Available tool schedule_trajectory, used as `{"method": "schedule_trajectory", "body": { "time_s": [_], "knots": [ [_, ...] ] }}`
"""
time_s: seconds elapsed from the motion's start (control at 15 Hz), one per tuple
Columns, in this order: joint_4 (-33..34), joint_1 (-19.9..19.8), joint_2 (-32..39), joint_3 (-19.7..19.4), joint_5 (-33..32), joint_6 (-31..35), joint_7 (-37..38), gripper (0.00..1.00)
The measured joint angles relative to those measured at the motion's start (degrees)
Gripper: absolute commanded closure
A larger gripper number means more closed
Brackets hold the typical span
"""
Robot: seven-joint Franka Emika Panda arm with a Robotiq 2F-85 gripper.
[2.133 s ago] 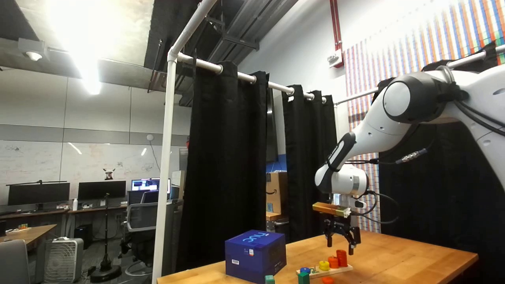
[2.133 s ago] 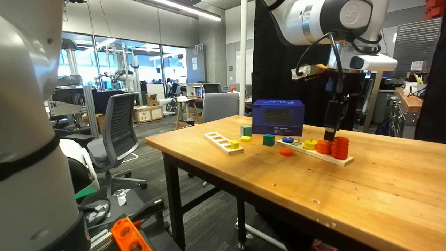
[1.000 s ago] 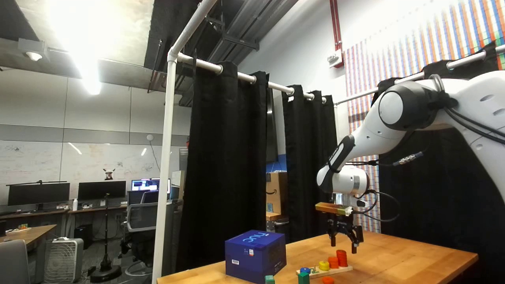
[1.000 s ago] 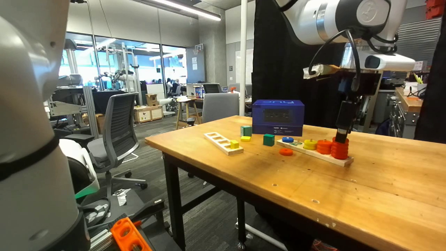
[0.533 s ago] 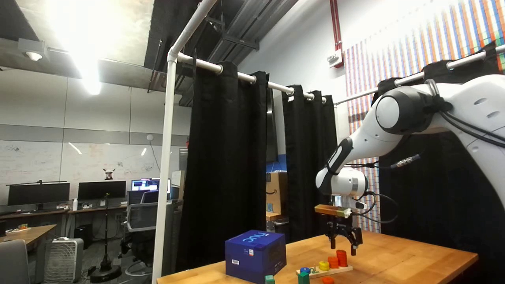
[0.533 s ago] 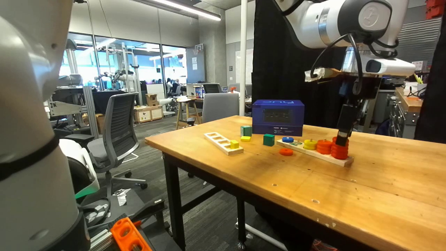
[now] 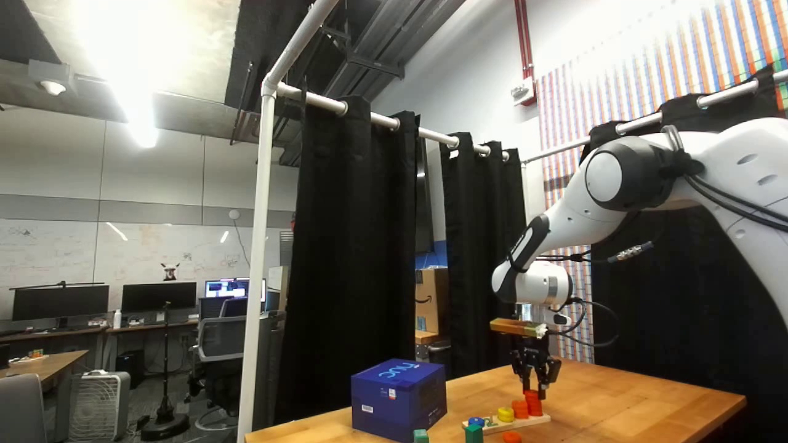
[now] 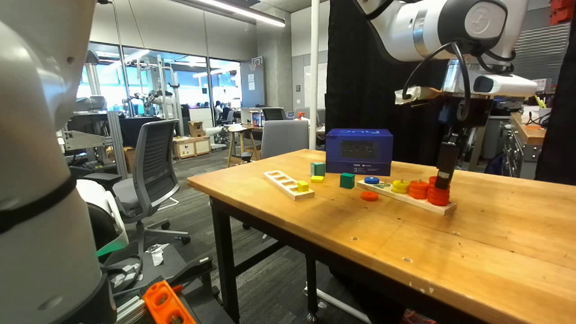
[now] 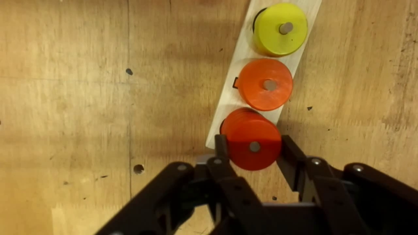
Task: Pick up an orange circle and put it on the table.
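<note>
A tall stack of red-orange circles [image 8: 438, 196] stands on the end peg of a pale wooden base [image 8: 427, 206]. My gripper [image 9: 254, 143] has come down over this stack and is shut on the top orange circle [image 9: 254, 158], one finger on each side. How many circles lie between the fingers I cannot tell. Beside it is a shorter orange stack [image 9: 266, 88] on its own peg. One loose orange circle [image 8: 369, 196] lies flat on the table [image 8: 495, 243], in front of the base. In an exterior view the fingers [image 7: 542, 391] flank the stack's upper part.
Further along the base sit a yellow stack [image 8: 400, 186] and a blue ring [image 8: 371, 180]. A blue box [image 8: 358, 153] stands behind. Green blocks [image 8: 347, 180], a yellow piece [image 8: 317, 179] and a slotted wooden frame [image 8: 288, 185] lie to its side.
My arm moved across to the tall stack and lowered slightly. During the last half second the wide-standing fingers came together onto the top of that stack. The pieces on the table stayed put.
</note>
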Motion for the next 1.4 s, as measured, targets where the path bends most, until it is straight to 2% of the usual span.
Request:
{"method": "schedule_trajectory", "body": {
  "time_s": [0.6, 1.07, 1.4],
  "knots": [
    [0.92, 0.02, -0.23, -0.01, -0.16, -1.35, 0.0, 0.81],
    [0.75, 0.78, -5.4, -0.11, -3.42, -4.65, 0.3, 0.81],
    [-1.53, 3.05, -11.0, 2.79, -3.58, -6.62, -9.46, 0.81]
  ]
}}
